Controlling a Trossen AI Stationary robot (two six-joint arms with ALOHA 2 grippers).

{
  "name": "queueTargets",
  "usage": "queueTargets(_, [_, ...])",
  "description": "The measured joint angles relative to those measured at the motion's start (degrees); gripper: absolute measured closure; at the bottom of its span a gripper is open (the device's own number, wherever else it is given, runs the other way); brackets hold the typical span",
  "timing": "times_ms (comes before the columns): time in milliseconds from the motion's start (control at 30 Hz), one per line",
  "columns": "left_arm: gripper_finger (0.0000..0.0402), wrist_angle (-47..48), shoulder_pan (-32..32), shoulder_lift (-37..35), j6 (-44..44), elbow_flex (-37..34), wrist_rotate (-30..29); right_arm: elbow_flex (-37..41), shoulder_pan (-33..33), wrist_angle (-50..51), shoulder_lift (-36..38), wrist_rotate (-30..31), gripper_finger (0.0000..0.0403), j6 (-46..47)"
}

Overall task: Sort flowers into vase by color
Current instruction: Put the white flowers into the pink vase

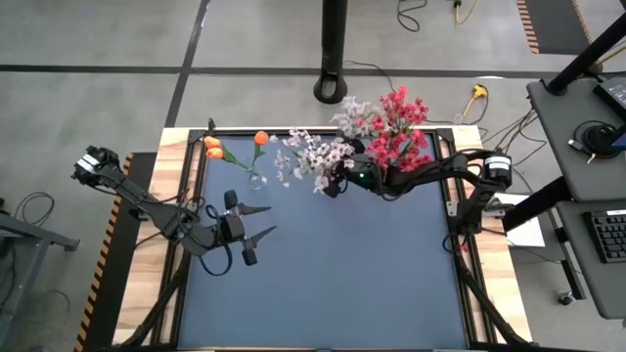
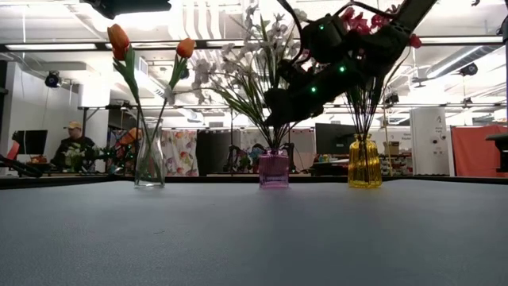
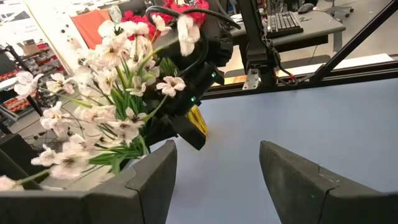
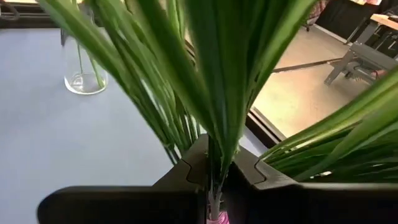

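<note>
Green blade-like stems [image 4: 211,93] pinched in right hand [image 4: 214,171] above pink vase [image 2: 274,169].

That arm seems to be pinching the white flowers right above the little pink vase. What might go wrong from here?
1. The right gripper is shut on the white flowers' stems just above the small pink vase; a sideways pull may tip it.
2. The yellow vase of red flowers stands close by, so the arm may brush those blooms when backing away.
3. Stems could cling to the fingers and lift out.
</note>
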State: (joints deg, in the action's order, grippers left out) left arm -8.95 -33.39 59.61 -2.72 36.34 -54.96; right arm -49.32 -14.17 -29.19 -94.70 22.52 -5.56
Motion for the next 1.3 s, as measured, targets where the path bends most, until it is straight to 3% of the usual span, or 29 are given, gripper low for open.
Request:
queueTargets(567, [0.0190, 0.02, 0.00, 0.00, 0.00, 0.00, 0.00, 0.02, 0.02, -0.24, -0.15, 0.00, 0.0382, -1.07])
queueTargets(1000, [0.0190, 0.04, 0.01, 0.00, 0.00, -0.02, 0.00, -1.12, 1.89, 2.13, 0.65, 0.02, 0.0270, 0.62])
queueTargets(1300, [0.0190, 0.20, 0.01, 0.00, 0.00, -0.07, 0.00, -2.55, 3.89, 5.37, 1.71, 2.20, 0.0226, 0.48])
